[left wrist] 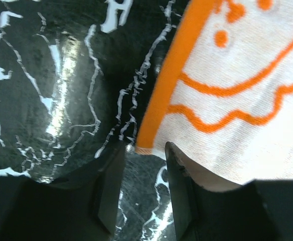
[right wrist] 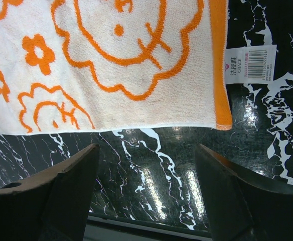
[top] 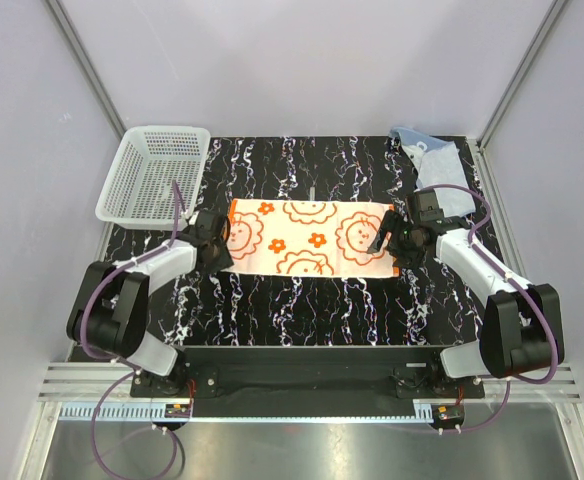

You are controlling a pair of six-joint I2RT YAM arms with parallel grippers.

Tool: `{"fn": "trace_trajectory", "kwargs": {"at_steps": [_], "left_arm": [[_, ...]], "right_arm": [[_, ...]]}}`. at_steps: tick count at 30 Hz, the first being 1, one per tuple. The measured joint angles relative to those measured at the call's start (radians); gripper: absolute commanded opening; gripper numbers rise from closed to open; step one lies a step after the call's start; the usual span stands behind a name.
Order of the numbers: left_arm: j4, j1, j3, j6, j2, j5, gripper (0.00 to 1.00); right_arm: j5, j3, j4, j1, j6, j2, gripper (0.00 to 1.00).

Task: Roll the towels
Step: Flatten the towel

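An orange towel [top: 307, 238] with white ground and orange cartoon prints lies spread flat in the middle of the table. My left gripper [top: 215, 245] sits at its left edge. In the left wrist view that gripper [left wrist: 144, 149] is partly open with only bare table between the fingers, and the towel's orange-hemmed corner [left wrist: 147, 143] lies just ahead of the gap. My right gripper [top: 387, 240] is at the towel's right end. In the right wrist view it [right wrist: 147, 150] stands wide open over the table, just off the towel's edge [right wrist: 136, 75]. A light blue towel [top: 434, 157] lies crumpled at the back right.
A white mesh basket [top: 157, 172] stands at the back left corner. The table [top: 312, 310] is black marble with white veins. A white label [right wrist: 249, 63] sticks out from the orange towel's right hem. Metal frame posts rise at both back corners.
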Motion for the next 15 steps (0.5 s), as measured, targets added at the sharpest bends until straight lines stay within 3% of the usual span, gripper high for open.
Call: {"fn": "trace_trajectory", "kwargs": {"at_steps": [5,10,15], "left_arm": [[-0.003,0.024,0.041,-0.004,0.048,0.010,0.35],[0.004,0.035,0.071,-0.002,0.083,0.023,0.15],[0.007,0.036,0.071,0.001,0.083,0.034,0.11]], "right_arm": [[0.001,0.000,0.000,0.000,0.000,0.000,0.82],[0.010,0.000,-0.001,0.000,-0.001,0.000,0.82],[0.055,0.000,-0.013,-0.001,-0.005,0.000,0.81]]}}
